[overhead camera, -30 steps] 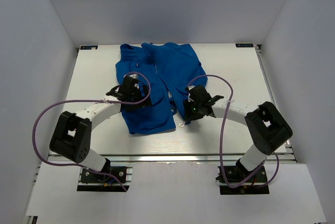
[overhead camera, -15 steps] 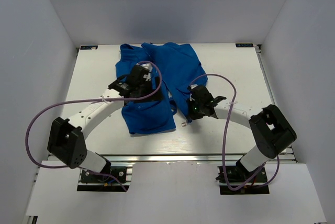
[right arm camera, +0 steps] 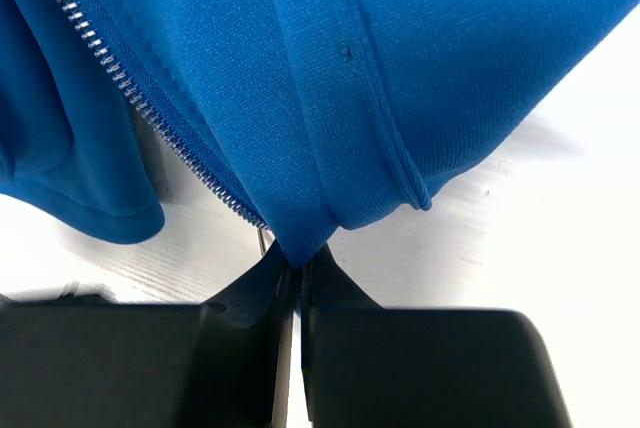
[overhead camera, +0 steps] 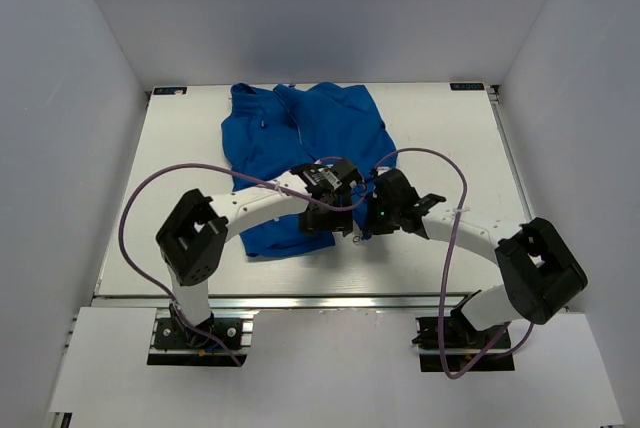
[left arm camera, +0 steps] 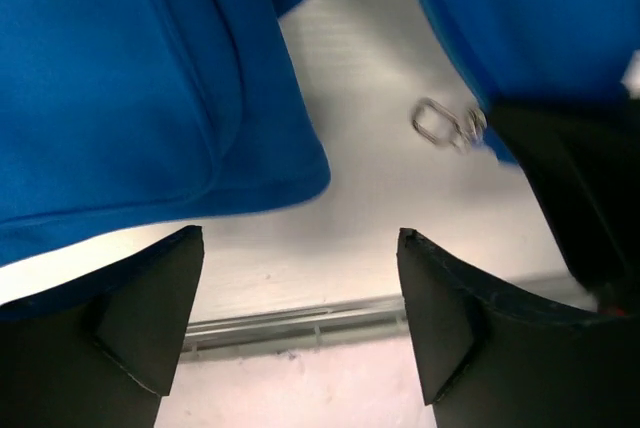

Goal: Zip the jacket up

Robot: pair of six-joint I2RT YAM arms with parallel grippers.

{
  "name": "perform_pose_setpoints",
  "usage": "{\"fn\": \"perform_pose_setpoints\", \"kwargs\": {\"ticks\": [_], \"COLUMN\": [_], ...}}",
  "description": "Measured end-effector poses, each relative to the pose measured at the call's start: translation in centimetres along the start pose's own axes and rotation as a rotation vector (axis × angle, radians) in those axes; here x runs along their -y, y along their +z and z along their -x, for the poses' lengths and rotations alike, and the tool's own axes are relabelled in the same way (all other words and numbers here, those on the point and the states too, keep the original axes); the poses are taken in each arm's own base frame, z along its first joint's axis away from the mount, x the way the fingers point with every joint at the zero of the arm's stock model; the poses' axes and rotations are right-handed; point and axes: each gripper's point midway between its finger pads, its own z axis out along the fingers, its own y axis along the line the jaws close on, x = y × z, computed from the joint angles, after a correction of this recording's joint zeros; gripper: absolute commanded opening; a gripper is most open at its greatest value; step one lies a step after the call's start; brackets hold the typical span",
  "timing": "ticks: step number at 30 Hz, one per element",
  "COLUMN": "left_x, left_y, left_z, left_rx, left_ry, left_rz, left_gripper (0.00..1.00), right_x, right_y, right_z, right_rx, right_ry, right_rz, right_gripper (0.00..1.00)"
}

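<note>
And the right gripper (right arm camera: 295,268) is clamped on the bottom hem of the jacket (right arm camera: 430,48), zipper teeth (right arm camera: 130,88) running up just left of its jaws, while the left gripper (left arm camera: 300,288) hangs wide open with the silvery pull (left arm camera: 438,125) ahead and right of its gap. That pull sits just beside the right gripper, so closing in could bump it or snag only cloth.

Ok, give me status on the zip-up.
Right gripper shut on jacket hem corner. Left gripper open, empty, near zipper pull. Zipper open at hem. No obstruction seen.
</note>
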Motion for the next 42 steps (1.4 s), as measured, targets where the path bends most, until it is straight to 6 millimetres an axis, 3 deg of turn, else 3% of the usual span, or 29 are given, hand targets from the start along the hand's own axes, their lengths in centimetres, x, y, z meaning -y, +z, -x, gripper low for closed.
{"fn": "perform_pose_setpoints", "kwargs": {"ticks": [4,14,17,20,21,23,24,26,30,33,36,38,42], "left_x": [-0.3,-1.3,-1.5,-1.7,-1.8,-1.7,-1.7,-1.6,-1.1,-1.0,-2.1,-3.1,-6.0], "left_y": [1.1,3.3,4.5,5.7,6.0,6.0,5.8,5.6,4.7,3.0,0.7,-0.6,-1.0], "left_z": [0.1,-0.6,-0.9,-1.3,-1.4,-1.2,-1.2,-1.0,-0.7,-0.9,-1.4,-1.6,-3.3], "left_rx": [0.001,-0.017,-0.036,-0.057,-0.063,-0.065,-0.065,-0.062,-0.049,-0.002,0.053,0.094,0.133], "left_ry": [-0.062,-0.121,-0.115,-0.108,-0.105,-0.097,-0.089,-0.074,-0.018,0.02,0.032,0.029,0.003], "left_rz": [0.074,0.173,0.199,0.227,0.235,0.239,0.24,0.234,0.17,0.065,-0.011,-0.053,-0.115], "left_gripper": [0.75,0.74,0.69,0.53,0.38,0.21,0.08,0.01,0.03,0.06,0.06,0.16,0.28], "right_x": [0.1,0.2,0.4,0.6,0.6,0.7,0.8,0.8,0.9,0.9,1.1,1.2,1.4], "right_y": [-0.3,-0.6,-0.5,-0.4,-0.4,-0.4,-0.4,-0.4,-0.4,-0.4,-0.4,-0.4,-0.4], "right_z": [-0.5,-0.9,-1.3,-1.6,-1.7,-1.9,-2.0,-2.0,-2.0,-2.0,-2.0,-2.1,-2.2], "right_rx": [0.005,0.017,0.012,0.005,0.004,0.0,-0.002,-0.001,-0.001,-0.001,-0.001,-0.003,-0.008], "right_ry": [0.022,0.051,0.054,0.058,0.058,0.06,0.062,0.065,0.065,0.065,0.062,0.059,0.049], "right_rz": [0.004,0.009,0.007,0.003,0.002,-0.001,-0.002,-0.003,-0.003,-0.005,-0.015,-0.02,-0.025], "right_gripper": [0.0,0.0,0.0,0.0,0.0,0.0,0.0,0.0,0.0,0.0,0.0,0.0,0.0]}}
